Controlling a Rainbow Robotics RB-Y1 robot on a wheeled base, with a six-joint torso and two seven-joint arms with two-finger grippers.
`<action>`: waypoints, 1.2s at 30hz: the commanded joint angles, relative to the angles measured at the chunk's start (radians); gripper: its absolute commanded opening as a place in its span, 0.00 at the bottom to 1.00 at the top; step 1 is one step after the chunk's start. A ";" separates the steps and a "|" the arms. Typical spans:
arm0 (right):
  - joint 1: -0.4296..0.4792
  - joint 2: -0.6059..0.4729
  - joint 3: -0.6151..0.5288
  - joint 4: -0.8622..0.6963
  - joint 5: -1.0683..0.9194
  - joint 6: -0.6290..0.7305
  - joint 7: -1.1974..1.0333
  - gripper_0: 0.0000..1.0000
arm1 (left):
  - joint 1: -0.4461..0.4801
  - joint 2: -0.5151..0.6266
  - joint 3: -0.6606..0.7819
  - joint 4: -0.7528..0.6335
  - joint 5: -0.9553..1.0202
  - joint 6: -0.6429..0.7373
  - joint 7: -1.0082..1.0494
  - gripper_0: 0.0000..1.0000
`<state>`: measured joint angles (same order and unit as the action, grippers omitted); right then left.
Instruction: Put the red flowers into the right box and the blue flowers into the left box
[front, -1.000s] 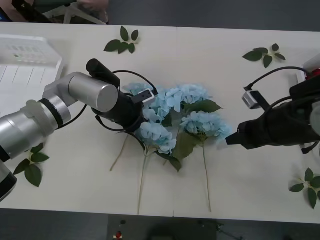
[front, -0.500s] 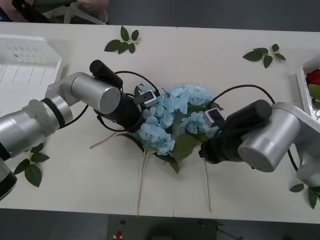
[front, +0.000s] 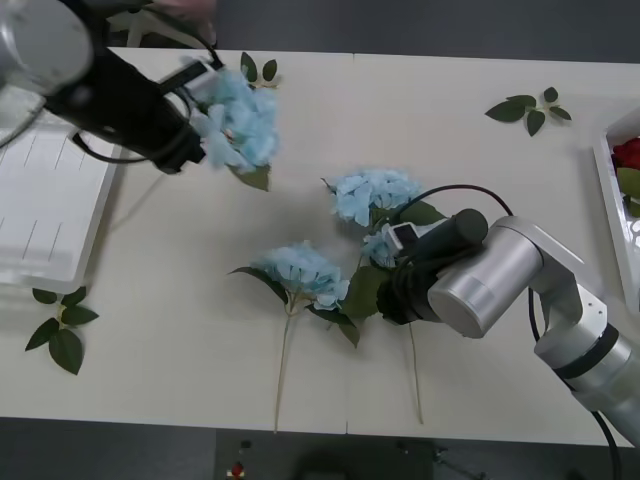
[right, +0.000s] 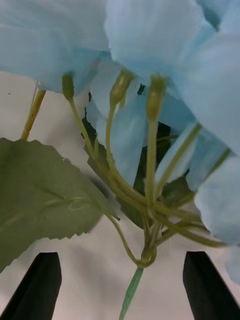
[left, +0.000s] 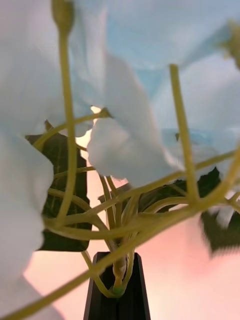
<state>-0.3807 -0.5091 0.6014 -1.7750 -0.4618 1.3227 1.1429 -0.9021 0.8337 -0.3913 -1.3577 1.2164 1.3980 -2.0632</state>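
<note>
One blue flower (front: 238, 118) pinched in left gripper (left: 118, 285), lifted beside left box (front: 40, 215); right gripper (right: 121, 287) spread around blue flower stem (right: 131, 290) mid-table; red flowers (front: 628, 152) in right box (front: 608, 180).

Overhead front view; wrist views close on blue flowers (right: 150, 75).

Since a second ago our left gripper (front: 192, 140) has lifted one of the blue flowers (front: 237, 118) out of the centre cluster and carried it to the upper left of the frame, beside the left box (front: 62, 262). Our right gripper (front: 392, 290) has moved in from the right edge to the cluster's lower right, fingers spread around a stem.
</note>
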 joint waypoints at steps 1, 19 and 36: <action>-0.034 0.001 0.023 0.006 0.015 -0.022 -0.011 0.66 | -0.052 0.228 0.055 -0.037 -0.055 0.088 -0.023 0.00; -0.034 -0.002 0.054 0.060 0.051 -0.083 0.001 0.00 | -0.046 0.300 -0.299 0.318 -0.169 -0.398 -0.156 0.83; -0.011 -0.282 -0.196 -0.288 -0.367 -0.207 0.115 0.00 | -0.047 0.268 -0.011 0.104 0.305 -0.051 -0.098 0.96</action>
<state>-0.3945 -0.7612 0.4564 -2.0033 -0.7804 1.1276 1.1588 -0.9056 1.1239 -0.4146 -1.2224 1.4965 1.3355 -2.2952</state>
